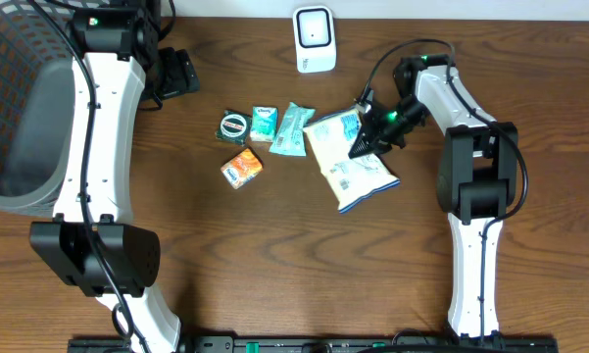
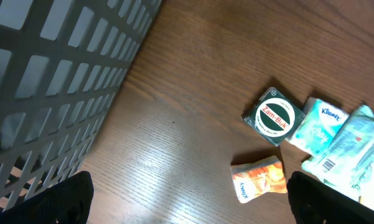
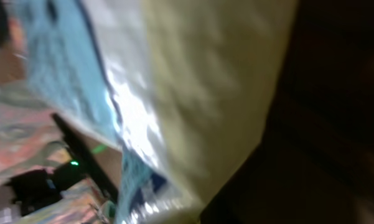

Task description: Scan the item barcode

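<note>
A white and blue snack bag [image 1: 351, 162] lies on the table right of centre. My right gripper [image 1: 365, 143] is shut on the bag's upper right edge. In the right wrist view the bag [image 3: 193, 81] fills the blurred frame, pressed against one dark finger [image 3: 327, 124]. The white barcode scanner [image 1: 314, 39] stands at the back edge of the table. My left gripper [image 1: 179, 74] hovers at the back left, open and empty, with bare wood under it in the left wrist view [image 2: 196, 208].
Left of the bag lie a teal pack [image 1: 292, 129], a Kleenex pack [image 1: 264, 123], a square Zam-Buk box [image 1: 234, 126] and an orange tissue pack [image 1: 242, 169]. A grey mesh basket [image 1: 20, 118] stands at the far left.
</note>
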Robot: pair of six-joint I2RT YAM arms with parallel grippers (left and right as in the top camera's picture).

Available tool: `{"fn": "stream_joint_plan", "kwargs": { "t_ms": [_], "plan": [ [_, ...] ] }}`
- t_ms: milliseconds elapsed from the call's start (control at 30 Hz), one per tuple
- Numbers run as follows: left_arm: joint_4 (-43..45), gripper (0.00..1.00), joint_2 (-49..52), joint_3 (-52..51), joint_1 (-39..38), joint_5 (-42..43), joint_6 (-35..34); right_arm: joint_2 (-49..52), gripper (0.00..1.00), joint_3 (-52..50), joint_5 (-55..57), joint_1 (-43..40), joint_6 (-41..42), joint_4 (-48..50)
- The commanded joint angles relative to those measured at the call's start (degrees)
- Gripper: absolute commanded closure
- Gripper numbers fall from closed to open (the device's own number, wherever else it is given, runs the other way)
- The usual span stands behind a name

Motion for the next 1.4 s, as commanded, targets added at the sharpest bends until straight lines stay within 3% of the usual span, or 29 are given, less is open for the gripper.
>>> {"fn": "stream_joint_plan", "kwargs": {
  "t_ms": [0,333,500,800,933,1367],
  "plan": [
    [-0.2,0.02,0.6,-0.3,0.1,-0.7,0.5,-3.1,0.99,4.8,-10.3,-0.9,1.9,0.6],
    [-0.2,0.02,0.6,-0.3,0.1,-0.7,0.5,-14.0,0.99,12.7,-14.1,-3.7,4.0,3.1],
    [-0.2,0.02,0.6,-0.3,0.1,-0.7,0.5,-16.1,0.99,12.7,-25.3,-3.7,4.5,7.9],
    [-0.2,0.02,0.6,-0.3,0.1,-0.7,0.5,-16.2,0.99,12.6,-44.5,-3.6,16.7,18.8],
    [-0.2,0.02,0.6,-0.3,0.1,-0.7,0.5,-16.2,0.99,12.6,-44.5,-3.6,23.5,21.8],
    [-0.2,0.02,0.6,-0.3,0.1,-0.7,0.5,-16.2,0.99,12.6,-43.2,-3.2,24.0,22.4]
  ]
}}
